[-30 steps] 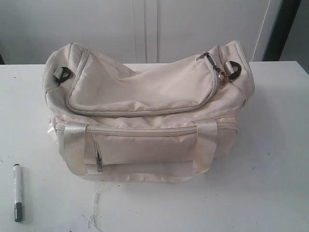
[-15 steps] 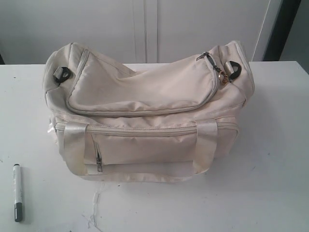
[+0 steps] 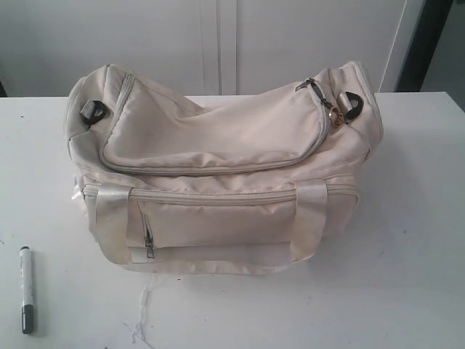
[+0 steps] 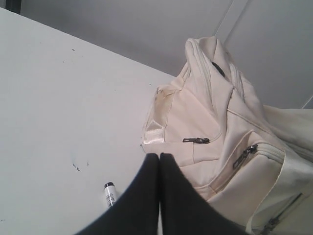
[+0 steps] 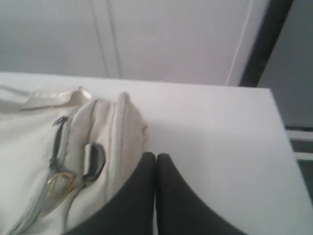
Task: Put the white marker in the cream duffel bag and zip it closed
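Your left hand (image 4: 159, 156) and right hand (image 5: 155, 156) are pressed together, empty, since the slim white marker (image 3: 27, 289) lies untouched on the tabletop (image 3: 407, 291) near the zipped cream fabric duffel bag (image 3: 218, 153).

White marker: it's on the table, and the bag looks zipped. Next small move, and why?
Probably open the right gripper and ease it to the zipper pull at the bag's right end, to unzip the bag first: its jaws are shut and empty, and the marker lies loose, apart from the cream duffel bag.

Left gripper (image 4: 159, 157): two black fingers (image 4: 144, 191) pressed flat together along their whole visible length, tips meeting with no gap, nothing held between them
Right gripper (image 5: 155, 156): black fingers (image 5: 172, 196) closed the same way, tips touching, empty
Finger shape: both pairs taper toward rounded tips
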Robot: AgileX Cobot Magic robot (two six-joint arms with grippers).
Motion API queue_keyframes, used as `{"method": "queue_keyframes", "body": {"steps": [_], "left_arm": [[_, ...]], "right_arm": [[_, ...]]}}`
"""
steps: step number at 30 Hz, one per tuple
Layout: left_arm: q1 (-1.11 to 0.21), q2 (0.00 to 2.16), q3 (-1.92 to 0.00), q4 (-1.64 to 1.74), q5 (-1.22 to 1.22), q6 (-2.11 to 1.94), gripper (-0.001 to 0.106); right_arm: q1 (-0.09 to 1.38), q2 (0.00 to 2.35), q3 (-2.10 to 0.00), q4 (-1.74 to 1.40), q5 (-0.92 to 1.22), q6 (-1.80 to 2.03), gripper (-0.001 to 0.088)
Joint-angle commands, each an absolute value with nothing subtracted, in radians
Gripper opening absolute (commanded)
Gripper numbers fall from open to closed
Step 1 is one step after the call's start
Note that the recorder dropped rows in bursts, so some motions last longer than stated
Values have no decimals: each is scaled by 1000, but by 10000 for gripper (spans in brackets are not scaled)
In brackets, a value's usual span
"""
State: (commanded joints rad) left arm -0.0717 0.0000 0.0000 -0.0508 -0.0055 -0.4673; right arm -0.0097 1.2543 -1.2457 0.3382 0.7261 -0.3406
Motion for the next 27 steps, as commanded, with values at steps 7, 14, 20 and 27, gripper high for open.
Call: {"method": "queue_keyframes", "body": {"steps": [7,14,20,27], "left_arm": [[-72,0,0,-51,-6,-467,0],[-72,0,0,-51,-6,-467,0],[-72,0,0,-51,24,-467,0],[-72,0,0,-51,24,-467,0]], "right_arm": [[-10,1405,-1368,503,874,-467,7],[-10,1516,-1493,503,937,-467,64],[-10,1616,-1581,500,966,-467,419],[-10,1713,-1620,500,933,-446,631]]}}
